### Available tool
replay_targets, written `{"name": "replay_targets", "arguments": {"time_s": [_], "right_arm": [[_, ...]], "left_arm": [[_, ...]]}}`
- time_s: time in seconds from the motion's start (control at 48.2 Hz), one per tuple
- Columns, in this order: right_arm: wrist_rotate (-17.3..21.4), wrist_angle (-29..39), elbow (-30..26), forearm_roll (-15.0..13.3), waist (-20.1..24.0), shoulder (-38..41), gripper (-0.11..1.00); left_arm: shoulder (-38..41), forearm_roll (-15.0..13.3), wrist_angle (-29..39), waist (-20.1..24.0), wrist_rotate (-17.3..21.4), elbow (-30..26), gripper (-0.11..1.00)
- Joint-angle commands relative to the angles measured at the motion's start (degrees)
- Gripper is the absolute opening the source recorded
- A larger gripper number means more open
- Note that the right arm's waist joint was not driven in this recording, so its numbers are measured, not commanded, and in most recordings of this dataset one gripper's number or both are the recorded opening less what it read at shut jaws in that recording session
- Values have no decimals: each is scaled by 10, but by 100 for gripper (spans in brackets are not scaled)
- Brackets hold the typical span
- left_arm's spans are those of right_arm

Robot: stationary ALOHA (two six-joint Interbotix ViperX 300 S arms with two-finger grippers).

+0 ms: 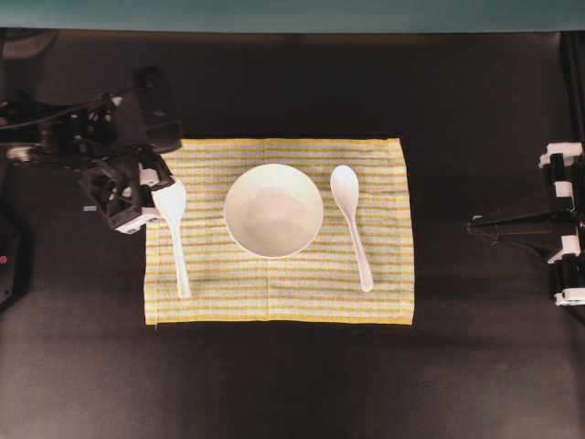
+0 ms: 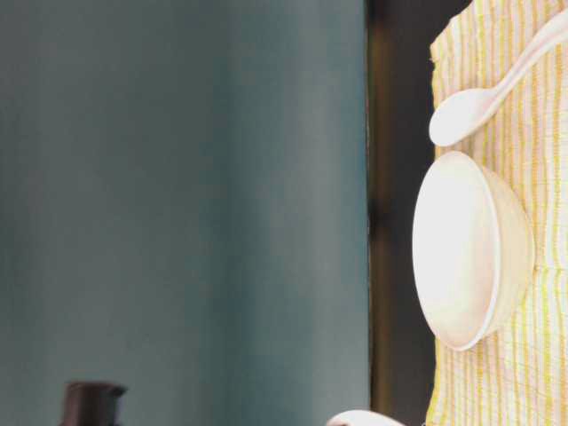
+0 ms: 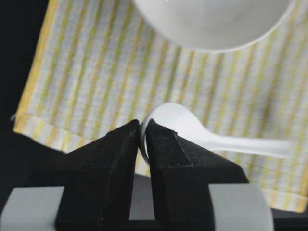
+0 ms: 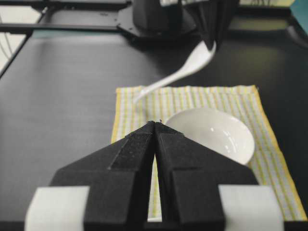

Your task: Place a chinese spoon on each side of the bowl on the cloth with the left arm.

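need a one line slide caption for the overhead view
Left tool grips a white spoon by its bowl end over the striped cloth, a second spoon lying right of the white bowl.

left arm (image 1: 87, 137): black, jointed, boxy housings, white clips
right arm (image 1: 562, 224): black frame, white blocks
fingers (image 3: 113, 163): black, wedge-shaped, grey-white mounts

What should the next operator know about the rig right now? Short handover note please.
Left gripper: shut on the rim of the second spoon, held above the cloth's left part; the right wrist view shows it hanging in the air, handle sloping down.
Right gripper: shut, holding nothing, parked at the right.
Bowl: centred on the cloth.
Done: first spoon lies on the cloth right of the bowl.
Left: lower the held spoon onto the cloth left of the bowl, release, withdraw.
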Motion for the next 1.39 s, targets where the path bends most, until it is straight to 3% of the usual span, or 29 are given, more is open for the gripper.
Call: {"name": "replay_targets", "arguments": {"time_s": [0.0, 0.187, 0.457, 0.726, 0.809, 1.038, 1.121, 1.245, 1.37], "right_arm": [[3, -5, -4, 2, 0, 3, -1], [3, -3, -4, 2, 0, 3, -1], [3, -3, -3, 5, 0, 3, -1], [3, -5, -2, 6, 0, 3, -1], [3, -5, -2, 6, 0, 3, -1], [3, -6, -2, 5, 0, 3, -1], [3, -5, -2, 6, 0, 3, -1], [3, -5, -2, 6, 0, 3, -1], [3, -3, -2, 6, 0, 3, -1]], "left_arm": [[33, 2, -27, 9, 17, -12, 8], [85, 2, -76, 27, 29, -18, 8], [83, 2, -168, 60, 32, 12, 8], [82, 2, -176, 60, 32, 33, 9], [83, 2, -176, 60, 32, 39, 18], [80, 2, -186, 58, 35, 52, 70], [76, 2, -195, 55, 35, 57, 84], [66, 2, -197, 47, 30, 60, 86], [31, 2, -179, 5, 24, 54, 86]]}}
